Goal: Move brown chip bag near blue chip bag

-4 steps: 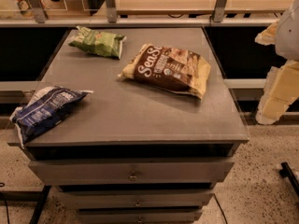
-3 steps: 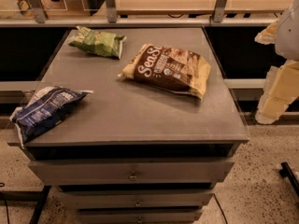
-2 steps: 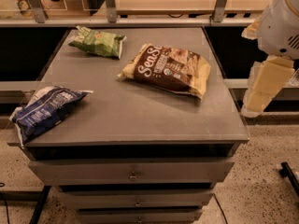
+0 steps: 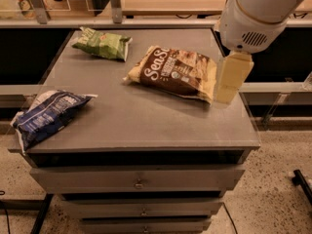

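The brown chip bag [image 4: 175, 72] lies flat on the grey cabinet top [image 4: 146, 123], right of centre, with white "Sea S" lettering. The blue chip bag [image 4: 48, 116] lies at the front left corner, partly over the edge. They are well apart. My gripper [image 4: 228, 92], a cream-coloured piece under the white arm joint [image 4: 251, 18], hangs over the right side of the top, just beside the brown bag's right end. It holds nothing that I can see.
A smaller green bag [image 4: 103, 44] lies at the back left of the top. Drawers [image 4: 139, 179] sit below the front edge. A rail and shelf [image 4: 161, 21] run behind. A dark base part [image 4: 302, 182] rests on the floor at right.
The arm has swung left from the right edge of the view and now sits over the cabinet's right side beside the brown bag. The bags have not moved.
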